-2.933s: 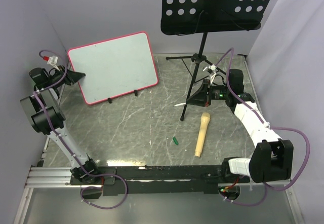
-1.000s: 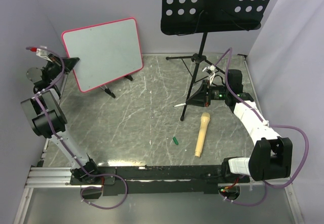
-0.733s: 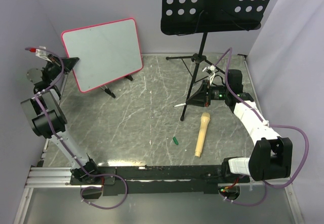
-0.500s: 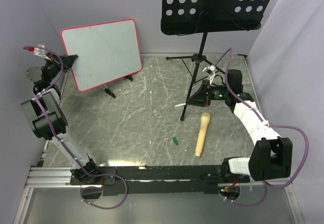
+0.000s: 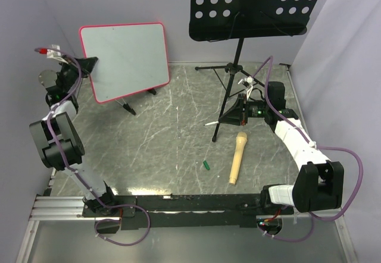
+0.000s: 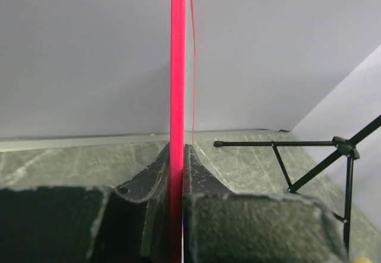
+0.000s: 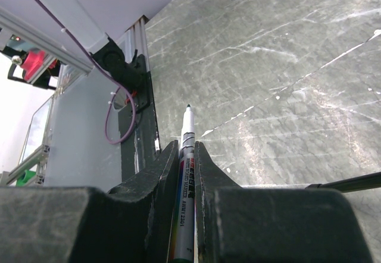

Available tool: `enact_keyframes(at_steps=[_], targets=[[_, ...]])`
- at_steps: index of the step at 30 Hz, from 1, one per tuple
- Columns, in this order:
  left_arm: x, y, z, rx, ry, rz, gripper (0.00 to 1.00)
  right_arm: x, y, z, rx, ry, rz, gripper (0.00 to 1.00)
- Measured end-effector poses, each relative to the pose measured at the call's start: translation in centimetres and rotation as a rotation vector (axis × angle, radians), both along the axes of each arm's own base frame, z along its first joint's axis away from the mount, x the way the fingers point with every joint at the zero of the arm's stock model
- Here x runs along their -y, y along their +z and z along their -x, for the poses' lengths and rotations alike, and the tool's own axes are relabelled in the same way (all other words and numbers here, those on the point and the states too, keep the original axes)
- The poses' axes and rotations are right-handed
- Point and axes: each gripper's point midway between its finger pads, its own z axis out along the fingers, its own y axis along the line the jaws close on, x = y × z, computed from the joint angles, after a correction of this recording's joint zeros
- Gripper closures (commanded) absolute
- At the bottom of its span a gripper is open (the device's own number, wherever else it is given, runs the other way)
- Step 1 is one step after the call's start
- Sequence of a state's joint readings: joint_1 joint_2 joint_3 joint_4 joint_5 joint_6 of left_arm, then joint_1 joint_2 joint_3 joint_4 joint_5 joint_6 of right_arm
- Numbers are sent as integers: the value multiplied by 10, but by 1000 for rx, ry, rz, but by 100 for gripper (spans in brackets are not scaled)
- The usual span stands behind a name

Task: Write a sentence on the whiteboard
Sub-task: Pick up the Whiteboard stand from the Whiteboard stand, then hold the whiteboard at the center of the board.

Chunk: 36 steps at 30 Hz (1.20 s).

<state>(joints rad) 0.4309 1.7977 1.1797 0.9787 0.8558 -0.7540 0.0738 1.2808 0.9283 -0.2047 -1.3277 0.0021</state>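
A: State of the left gripper [image 6: 177,156]?
B: Fingers clamped on the thin pink-red frame of the rectangular white whiteboard [image 5: 125,58]. The frame edge stands upright between the pads, and the panel spreads away beyond the fingertips.
A: And the right gripper [image 7: 186,153]?
B: Fingers pinched together on a slim white marker pen [image 7: 187,133]. Its dark tip pokes out past the fingertips, above the grey marbled table [image 7: 286,66].

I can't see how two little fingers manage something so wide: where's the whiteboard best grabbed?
The whiteboard is wide but flat, so pinch its thin left edge, coming in edge-on from the left. Only that thickness fits between the fingers; the left gripper is shut on it just so.
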Motion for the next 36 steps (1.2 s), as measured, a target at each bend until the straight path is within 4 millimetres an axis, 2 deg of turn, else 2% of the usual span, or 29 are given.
enact_keyframes(at_steps=[9,13,17,22,29,36], targets=[[34,-13,-16,-101,-2,96,99,0,0,0,0,0,0,100],[45,-16,-11,-122,11,120,99,0,0,1,-2,1,1,100],[53,-17,7,-130,36,135,99,0,0,1,1,2,1,100],[64,-25,41,-151,50,148,99,0,-1,1,2,3,4,100],[79,-45,89,-168,38,146,99,0,-2,2,3,4,5,100],[99,-61,121,-211,-24,135,99,1,1,3,20,-2,10,100]])
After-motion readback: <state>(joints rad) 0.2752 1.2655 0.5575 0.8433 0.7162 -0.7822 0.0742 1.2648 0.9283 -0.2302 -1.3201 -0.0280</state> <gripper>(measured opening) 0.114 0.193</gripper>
